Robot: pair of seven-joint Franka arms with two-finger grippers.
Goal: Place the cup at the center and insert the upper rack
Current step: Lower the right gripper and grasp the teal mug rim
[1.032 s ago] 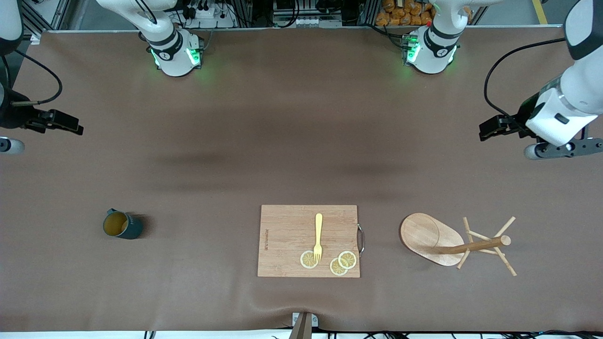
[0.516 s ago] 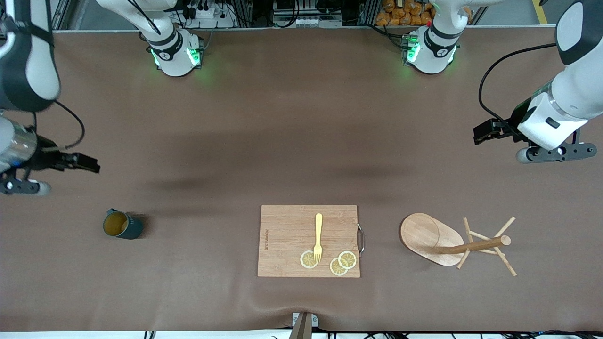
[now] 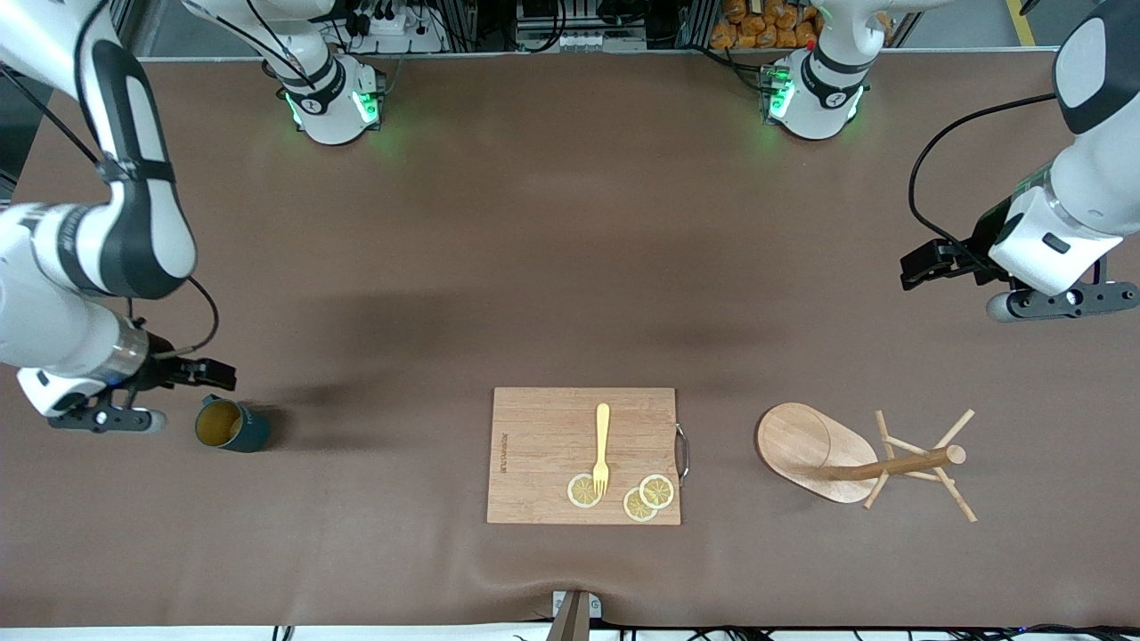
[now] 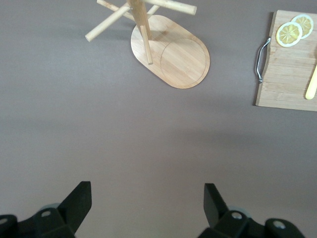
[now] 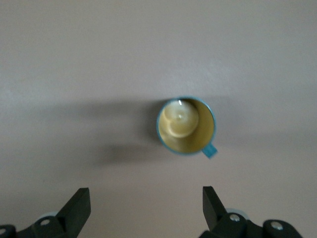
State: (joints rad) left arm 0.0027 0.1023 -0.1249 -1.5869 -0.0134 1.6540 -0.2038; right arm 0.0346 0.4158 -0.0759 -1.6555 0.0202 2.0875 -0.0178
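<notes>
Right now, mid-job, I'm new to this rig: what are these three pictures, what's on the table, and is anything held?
Two robot arms work at one table. The front view looks down from across it. The other two come from wrist cameras. The right gripper, open, hovers beside the cup, which stands upright at the right arm's end. The left gripper, open, hangs above the bare table, with the upper rack nearer the front camera. The cutting board between them carries a fork and lemon slices. Nothing is held.
</notes>
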